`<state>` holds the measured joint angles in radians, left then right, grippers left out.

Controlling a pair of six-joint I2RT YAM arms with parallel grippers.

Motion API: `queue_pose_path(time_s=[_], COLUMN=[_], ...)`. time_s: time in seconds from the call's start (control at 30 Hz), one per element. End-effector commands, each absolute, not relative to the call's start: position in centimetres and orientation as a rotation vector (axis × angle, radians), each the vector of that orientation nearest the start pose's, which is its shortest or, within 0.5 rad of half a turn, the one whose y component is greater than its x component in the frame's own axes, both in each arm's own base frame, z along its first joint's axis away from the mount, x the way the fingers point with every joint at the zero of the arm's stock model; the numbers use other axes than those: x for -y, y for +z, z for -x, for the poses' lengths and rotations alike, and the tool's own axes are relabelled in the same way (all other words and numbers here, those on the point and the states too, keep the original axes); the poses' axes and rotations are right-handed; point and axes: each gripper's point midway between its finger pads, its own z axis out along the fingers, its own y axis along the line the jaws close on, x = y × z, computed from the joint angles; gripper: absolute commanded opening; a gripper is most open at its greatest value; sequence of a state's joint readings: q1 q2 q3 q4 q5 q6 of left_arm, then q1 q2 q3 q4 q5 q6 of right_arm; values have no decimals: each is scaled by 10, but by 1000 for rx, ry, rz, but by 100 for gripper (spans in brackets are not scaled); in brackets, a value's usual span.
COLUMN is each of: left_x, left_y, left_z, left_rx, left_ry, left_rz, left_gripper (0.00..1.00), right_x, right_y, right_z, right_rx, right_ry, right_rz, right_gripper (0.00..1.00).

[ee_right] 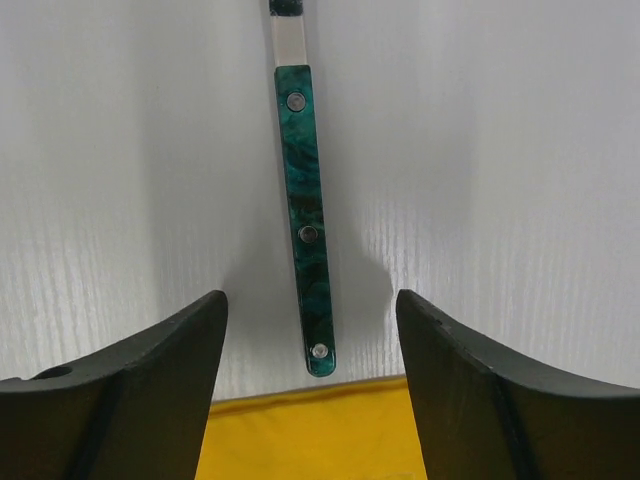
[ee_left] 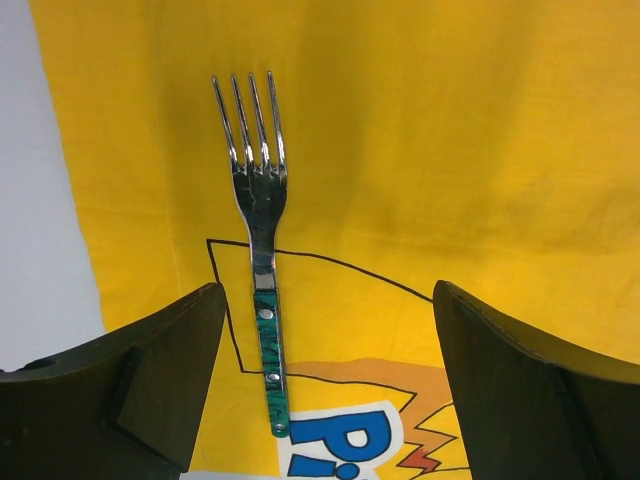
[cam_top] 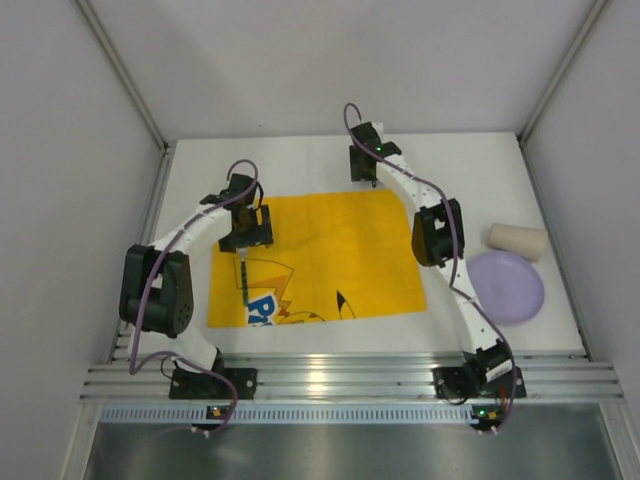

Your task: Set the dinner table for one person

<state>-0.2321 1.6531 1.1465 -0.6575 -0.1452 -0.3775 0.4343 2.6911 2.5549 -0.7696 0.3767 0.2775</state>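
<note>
The dinner table (cam_top: 300,165) is white, with a yellow printed placemat (cam_top: 330,250) on its middle. A fork (ee_left: 262,240) with a green marbled handle lies flat on the placemat's left part, tines pointing away. My left gripper (ee_left: 325,385) hangs open above the fork (cam_top: 243,277); the handle lies nearer the left finger (ee_left: 150,370), untouched. Another green-handled utensil (ee_right: 305,220) lies on the bare table just beyond the placemat's far edge, its head out of frame. My right gripper (ee_right: 310,390) is open astride the handle's end without touching it.
A purple plate (cam_top: 507,285) sits at the right side of the table, and a beige cup (cam_top: 517,240) lies on its side just behind it. A ribbed aluminium rail (cam_top: 350,380) runs along the near edge. Grey walls enclose the table.
</note>
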Motion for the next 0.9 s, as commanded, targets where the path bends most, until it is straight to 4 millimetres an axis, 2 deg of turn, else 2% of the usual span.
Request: queue_pose_path(time_s=[0.0,0.07,0.13,0.2,0.23,0.3,0.33,0.43,0.53,0.63,0.67,0.73,0.77,0.8,0.83,0.87], left_x=[73,72,69,66,65,64,64,61,57,55,55,56,56,56,56,57], left_y=[70,71,71,71,65,66,65,64,66,70,69,65,63,59,60,59], left_z=[-345,-346,-348,-352,-353,-358,-359,-362,-364,-369,-369,-373,-374,-374,-377,-379], left_rx=[-2711,-2716,-2717,-2719,-2736,-2742,-2746,-2754,-2746,-2733,-2734,-2735,-2740,-2752,-2746,-2744], left_ry=[3,13,27,26,35,40,41,51,55,67,66,71,76,81,78,74], left_rz=[270,248,214,210,197,190,183,190,216,240,246,262,269,286,296,305], left_gripper=[89,89,89,89,89,89,89,89,89,90,90,90,91,91,91,91], right_x=[-202,-197,-199,-194,-195,-189,-191,-188,-187,-177,-172,-161,-157,-153,-151,-149], right_y=[31,27,25,22,20,14,13,6,9,35,58,81,112,124,120,154], right_z=[-591,-592,-593,-593,-593,-592,-591,-592,-592,-598,-600,-600,-598,-593,-581,-570], right_rx=[-2403,-2411,-2415,-2433,-2446,-2470,-2481,-2506,-2505,-2451,-2415,-2391,-2352,-2342,-2373,-2334], right_ry=[-228,-220,-200,-181,-140,-101,-57,6,21,-43,-49,-56,-47,-52,-58,-30], right_rz=[48,27,34,12,12,-14,-11,-33,-19,-14,-21,-56,-77,-87,-92,-100], right_gripper=[68,57,52,38,28,22,17,0,0,0,0,0,0,0,0,0])
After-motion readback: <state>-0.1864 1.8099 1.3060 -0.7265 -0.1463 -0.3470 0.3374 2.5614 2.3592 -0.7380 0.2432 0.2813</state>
